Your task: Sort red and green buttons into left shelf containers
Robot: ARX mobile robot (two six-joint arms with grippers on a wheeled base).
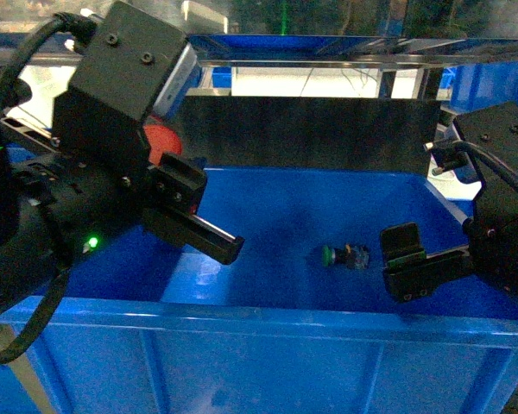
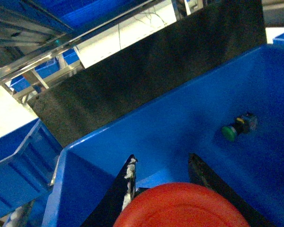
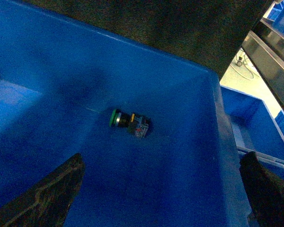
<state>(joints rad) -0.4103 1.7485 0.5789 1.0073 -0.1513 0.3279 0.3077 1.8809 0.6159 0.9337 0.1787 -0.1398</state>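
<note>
Green button (image 3: 128, 122) lies sideways on bin (image 1: 242, 332) floor: light, rigid, rolls; grip across body. Left gripper (image 2: 163, 182) jaws clamp red button (image 2: 180, 208). Right gripper (image 3: 161, 189) jaws wide, empty.

button (image 1: 345, 256) lies in bin (image 1: 242, 332), right of centre; left hand (image 1: 209, 226) left, right hand (image 1: 412, 259) right.

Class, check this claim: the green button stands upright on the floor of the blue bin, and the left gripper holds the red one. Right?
Not quite. The green button lies on its side on the blue bin floor, as the right wrist view shows. The left gripper does hold the red button.
</note>
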